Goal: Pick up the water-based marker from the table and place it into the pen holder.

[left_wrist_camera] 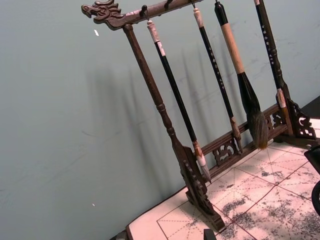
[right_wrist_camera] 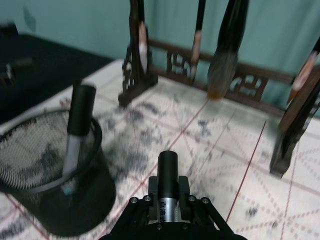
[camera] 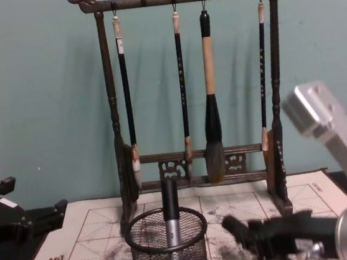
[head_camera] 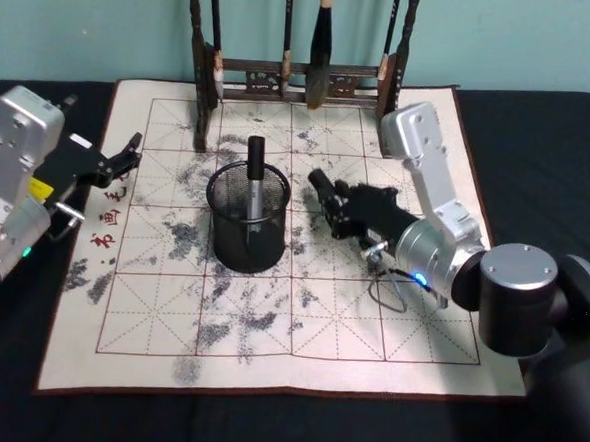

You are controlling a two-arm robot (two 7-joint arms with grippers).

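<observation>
While the left gripper (head_camera: pixel 127 156) rests aside, the right gripper (head_camera: pixel 323 189), low, clamps a marker (right_wrist_camera: pixel 167 176) beside the pen holder (head_camera: pixel 245 246).

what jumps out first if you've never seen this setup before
The tall brush rack with four hanging brushes stands at the back of the ink-smudged mat. At the mat's middle the mesh pen holder has one marker standing in it, and the right gripper beside it on the right grips a second marker. The left gripper rests at the mat's left edge.

You're looking at a dark carved wooden brush rack (left_wrist_camera: pixel 196 182) standing on the whitish red-gridded mat (left_wrist_camera: pixel 280 192), with seemingly four brushes (left_wrist_camera: pixel 252 107) hanging.
</observation>
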